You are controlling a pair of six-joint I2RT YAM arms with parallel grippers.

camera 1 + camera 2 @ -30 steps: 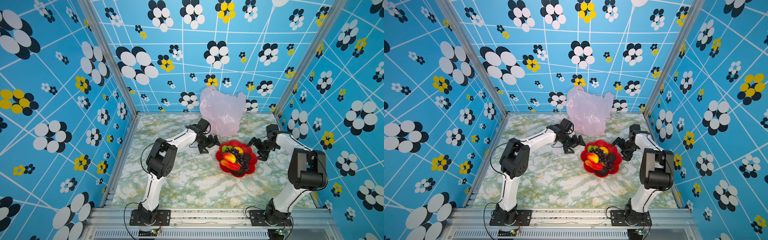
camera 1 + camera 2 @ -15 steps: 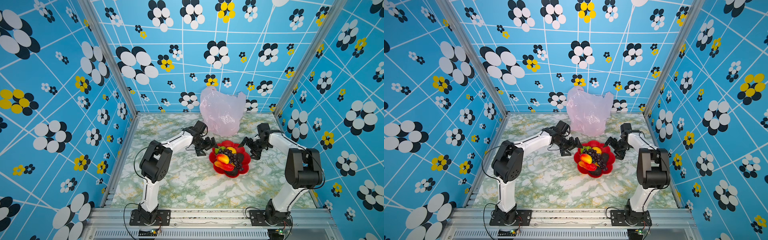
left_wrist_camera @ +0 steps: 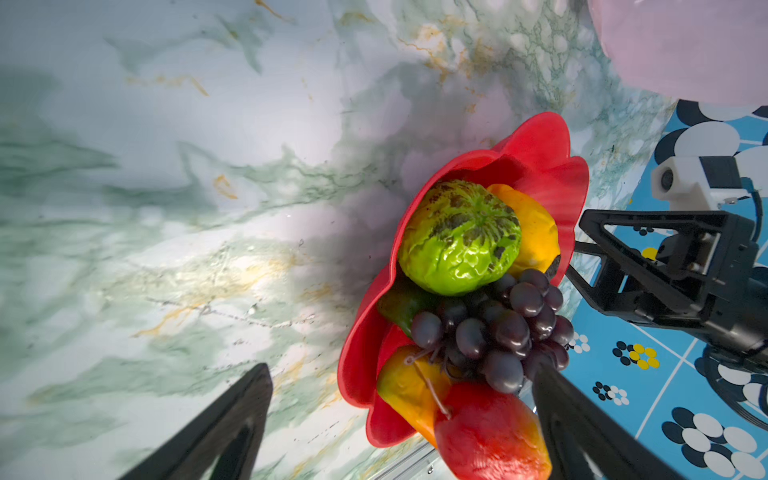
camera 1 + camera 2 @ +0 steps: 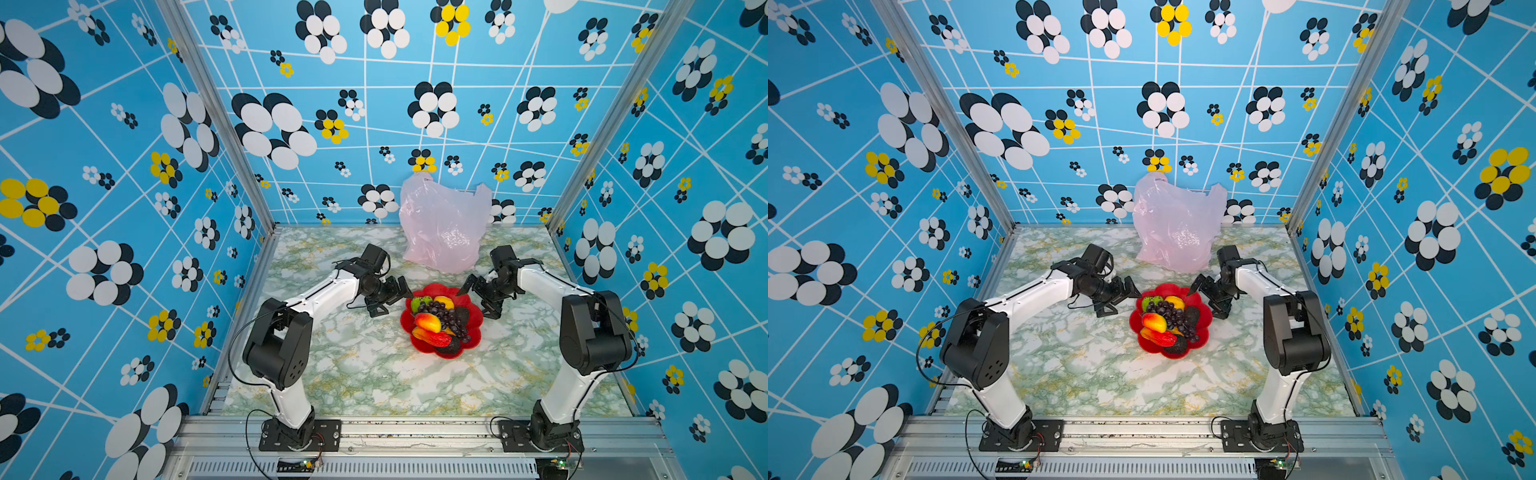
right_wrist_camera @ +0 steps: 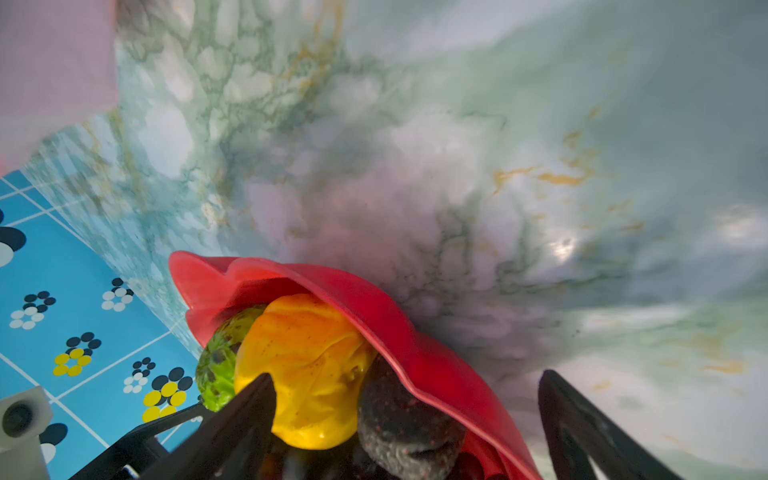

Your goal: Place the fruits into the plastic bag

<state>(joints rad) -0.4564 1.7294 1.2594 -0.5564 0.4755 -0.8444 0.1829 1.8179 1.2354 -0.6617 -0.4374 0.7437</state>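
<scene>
Between the two arms, at table centre: red flower-shaped dish (image 4: 476, 328) on the marbled table (image 4: 374, 374), heaped with the fruits (image 4: 428, 322). Just beyond the dish, on the far side: plastic bag (image 4: 442, 226), slumped upright against the far wall (image 4: 374, 124).

Step in hand: shifting the dish to the left with both arms. No fruit lifted yet; none visible inside the bag, with cloudy film preventing confirmation.

State of tools:
- At the far-left rim, left gripper (image 4: 392, 298): jaws spread wide, nothing held.
- At the far-right rim, right gripper (image 4: 477, 301): jaws spread wide, nothing held.

From each wrist camera, dish rim between the two fingers; one right finger (image 5: 245, 424) just over the yellow fruit (image 5: 307, 365).

Next move, as judged: close on one top fruit, or on the rim from both sides, then carry toward the bag. Requires an open bag mouth, not seen open at present. Keep one arm free for that.

Appearance: fruits small, glossy, moulded. Dark purple grape bunch (image 3: 498, 332) draped over the heap; green kiwi (image 3: 459, 237) with dark mottling; red-yellow mango (image 3: 490, 436); matt dark avocado (image 5: 409, 419). Bag thin, pale pink, crinkled; likely to shift at a light touch.
</scene>
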